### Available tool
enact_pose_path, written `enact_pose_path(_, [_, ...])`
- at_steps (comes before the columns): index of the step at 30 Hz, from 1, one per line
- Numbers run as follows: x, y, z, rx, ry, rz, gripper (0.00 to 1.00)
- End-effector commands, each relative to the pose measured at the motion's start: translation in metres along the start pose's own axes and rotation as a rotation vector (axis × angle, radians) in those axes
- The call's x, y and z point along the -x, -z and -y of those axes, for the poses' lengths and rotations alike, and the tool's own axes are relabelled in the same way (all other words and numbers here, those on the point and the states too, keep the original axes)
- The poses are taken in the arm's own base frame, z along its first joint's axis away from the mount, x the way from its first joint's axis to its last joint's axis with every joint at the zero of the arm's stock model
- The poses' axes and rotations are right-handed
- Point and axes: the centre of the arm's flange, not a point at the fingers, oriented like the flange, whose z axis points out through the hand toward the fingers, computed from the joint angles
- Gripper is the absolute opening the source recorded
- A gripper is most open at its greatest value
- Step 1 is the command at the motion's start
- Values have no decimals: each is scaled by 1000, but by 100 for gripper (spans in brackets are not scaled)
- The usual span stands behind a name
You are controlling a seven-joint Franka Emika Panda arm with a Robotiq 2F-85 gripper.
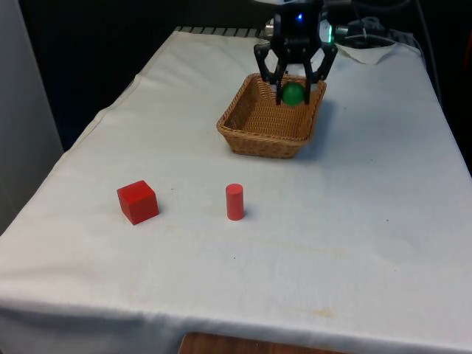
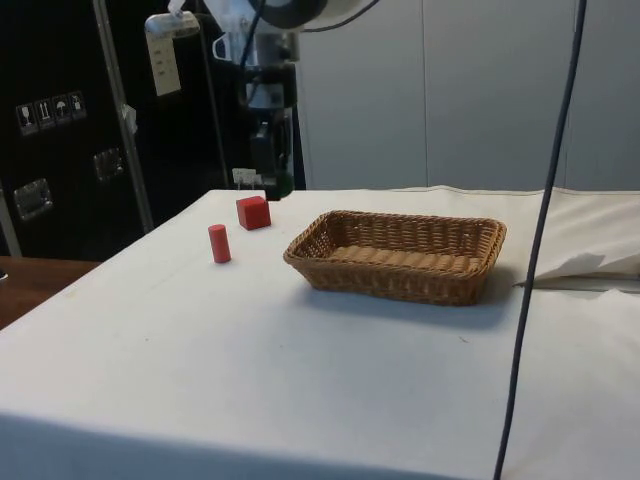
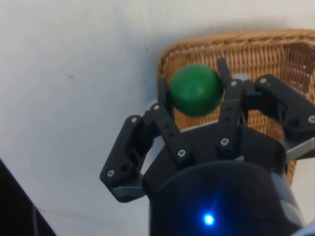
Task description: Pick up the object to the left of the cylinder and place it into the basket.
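Nearest you on the white-clothed table (image 1: 369,221), a red cube (image 1: 137,201) sits toward the front view's left. Just beside it on the front view's right, clearly apart, a small red cylinder (image 1: 234,201) stands upright. In the side view the cylinder (image 2: 219,243) and cube (image 2: 253,212) rest on the cloth, well apart from the basket.

Farther back you find a shallow rectangular wicker basket (image 1: 254,125), also seen in the side view (image 2: 400,255).

The black claw (image 1: 294,90) hangs high over the basket's near end, clenched on a green ball (image 1: 294,94). The ball sits between the two fingertips, held clear of the basket's weave. In the wrist view the ball (image 3: 196,90) is pinched between the fingers (image 3: 165,105) of the claw (image 3: 194,91), with the basket's corner (image 3: 275,59) and the cloth beneath it.
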Motion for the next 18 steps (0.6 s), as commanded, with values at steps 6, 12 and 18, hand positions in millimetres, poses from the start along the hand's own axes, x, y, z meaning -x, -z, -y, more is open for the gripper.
enact_pose_path(6, [15, -2, -7, 19, 18, 4, 0])
enact_pose_path(12, [30, -3, -13, 28, 39, 19, 0])
enact_pose_path(18, [42, -6, -17, 33, 51, 31, 0])
